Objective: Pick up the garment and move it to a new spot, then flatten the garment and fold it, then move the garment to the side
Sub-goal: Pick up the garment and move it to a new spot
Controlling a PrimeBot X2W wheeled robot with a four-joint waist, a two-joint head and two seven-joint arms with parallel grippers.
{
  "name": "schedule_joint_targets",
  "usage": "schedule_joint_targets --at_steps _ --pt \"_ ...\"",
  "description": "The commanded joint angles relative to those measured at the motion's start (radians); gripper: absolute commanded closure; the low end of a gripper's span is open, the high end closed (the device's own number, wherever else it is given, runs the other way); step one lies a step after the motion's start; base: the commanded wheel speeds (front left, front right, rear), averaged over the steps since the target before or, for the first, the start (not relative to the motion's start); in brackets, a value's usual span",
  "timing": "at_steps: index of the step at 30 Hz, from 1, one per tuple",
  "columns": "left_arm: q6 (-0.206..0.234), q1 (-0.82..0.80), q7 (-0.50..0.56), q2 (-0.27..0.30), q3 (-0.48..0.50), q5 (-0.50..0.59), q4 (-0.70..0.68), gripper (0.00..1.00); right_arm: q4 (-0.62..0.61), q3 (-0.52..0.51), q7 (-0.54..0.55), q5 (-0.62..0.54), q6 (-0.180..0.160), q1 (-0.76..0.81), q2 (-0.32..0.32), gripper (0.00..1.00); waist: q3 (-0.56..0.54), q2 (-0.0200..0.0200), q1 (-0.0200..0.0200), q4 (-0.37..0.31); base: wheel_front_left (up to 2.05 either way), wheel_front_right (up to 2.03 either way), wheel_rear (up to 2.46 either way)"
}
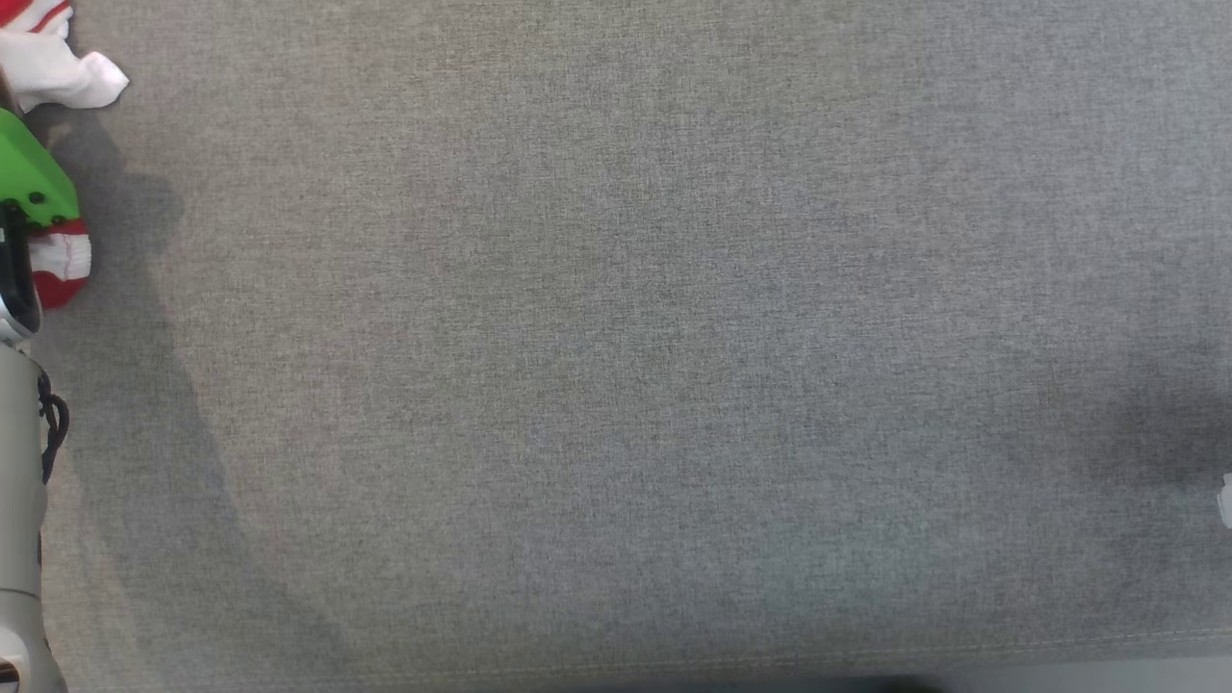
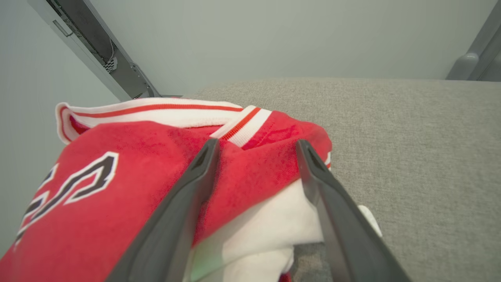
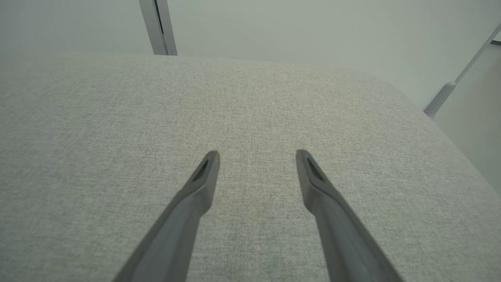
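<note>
The garment (image 2: 117, 184) is a red jersey with white and red striped trim and black-and-white lettering, lying bunched near the edge of the grey fabric surface (image 2: 411, 137). In the left wrist view my left gripper (image 2: 256, 145) stands open over it, one finger on each side of a red fold, with nothing pinched. In the head view bits of the garment (image 1: 58, 67) peek out at the far left edge beside my left arm's green part (image 1: 29, 178). My right gripper (image 3: 256, 156) is open above bare grey fabric (image 3: 98, 137), holding nothing.
The grey fabric surface (image 1: 626, 346) spreads across the head view. Metal frame posts (image 2: 98, 51) stand beyond its far edge, another post (image 3: 158, 27) shows in the right wrist view, and a pale wall lies behind.
</note>
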Motion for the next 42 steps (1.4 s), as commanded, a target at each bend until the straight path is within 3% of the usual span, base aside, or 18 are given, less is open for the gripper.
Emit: schedule_joint_targets --at_steps 1,8,9,11,16,27,34,42 --pt "-0.013 -0.011 0.027 0.012 -0.01 -0.007 0.024 0.0 0.001 0.003 0.0 0.003 0.0 -0.014 0.002 0.0 -0.005 0.0 -0.0001 -0.001 0.0 0.0 0.0" --pt "-0.036 -0.039 0.094 0.02 -0.027 -0.018 0.111 0.0 0.008 0.021 -0.001 0.007 0.0 -0.021 0.005 0.0 -0.009 0.0 -0.0001 -0.015 0.0 0.0 0.0" --pt "-0.039 -0.045 0.099 0.02 -0.024 -0.024 0.126 0.18 0.009 0.022 -0.002 0.009 0.0 -0.022 0.005 0.0 -0.009 0.0 -0.0001 -0.017 0.0 0.0 0.0" --pt "-0.048 -0.053 0.096 0.023 -0.03 -0.022 0.148 1.0 0.011 0.023 -0.004 0.012 0.0 -0.024 0.005 0.0 -0.009 0.0 -0.0001 -0.021 0.0 0.0 0.0" --pt "-0.062 -0.073 0.07 0.032 -0.036 -0.022 0.207 1.0 0.025 0.032 -0.009 0.012 0.0 -0.037 0.012 0.0 -0.021 0.0 -0.0001 -0.029 0.0 0.0 0.0" --pt "-0.079 -0.158 -0.125 0.081 -0.072 0.023 0.235 1.0 0.076 0.079 -0.032 0.008 0.0 -0.053 0.049 0.0 -0.117 0.0 -0.0001 -0.036 0.0 0.0 0.0" --pt "-0.076 -0.252 -0.202 0.094 -0.129 0.08 0.15 1.0 0.137 0.113 -0.057 -0.004 0.0 -0.051 0.091 0.0 -0.218 0.0 -0.0001 -0.049 0.0 0.0 0.0" --pt "-0.095 -0.341 -0.159 0.054 -0.209 0.129 -0.025 1.0 0.195 0.139 -0.085 -0.014 0.0 -0.056 0.146 0.0 -0.287 0.0 -0.0001 -0.115 0.0 0.0 0.0"
